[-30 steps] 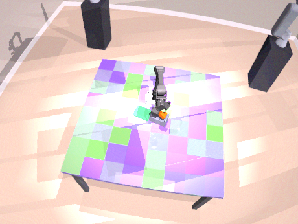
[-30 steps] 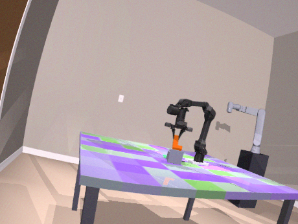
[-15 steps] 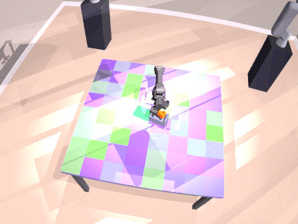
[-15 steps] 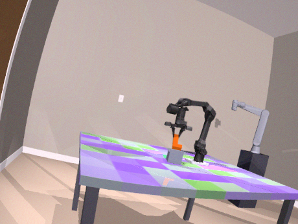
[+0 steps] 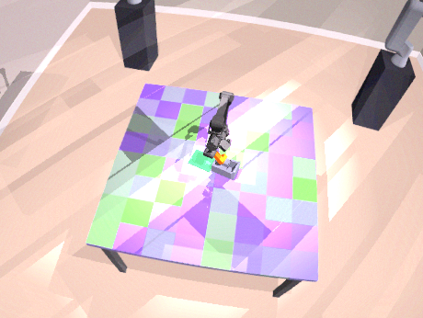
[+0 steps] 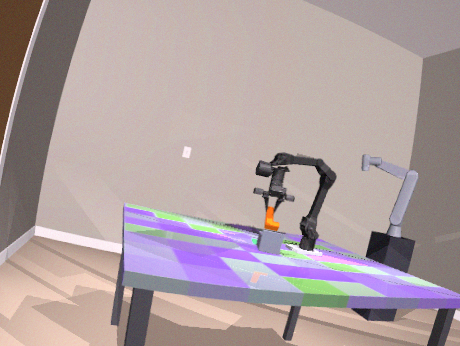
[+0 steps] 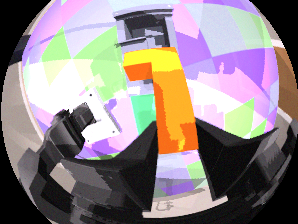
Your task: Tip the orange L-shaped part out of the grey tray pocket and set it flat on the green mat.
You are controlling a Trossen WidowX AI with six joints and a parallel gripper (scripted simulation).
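Observation:
My gripper [image 5: 216,153] [image 6: 271,204] [image 7: 173,123] is shut on the straight end of the orange L-shaped part [image 5: 220,159] [image 6: 270,219] [image 7: 166,99]. The part hangs upright from the fingers, its L-shaped end lowest, just above the grey tray [image 5: 230,169] [image 6: 269,242] [image 7: 144,30]. In the wrist view the tray's pocket shows empty beyond the part. The green mat [image 5: 200,159] [image 7: 141,111] lies on the table right beside the tray, to its left in the top view.
The tray and mat sit near the middle of a table [image 5: 152,216] [image 6: 200,260] with a purple and green checked top. Dark pedestals [image 5: 136,34] [image 5: 382,89] stand on the floor behind the table; one [image 6: 389,260] bears a second grey arm [image 6: 400,190].

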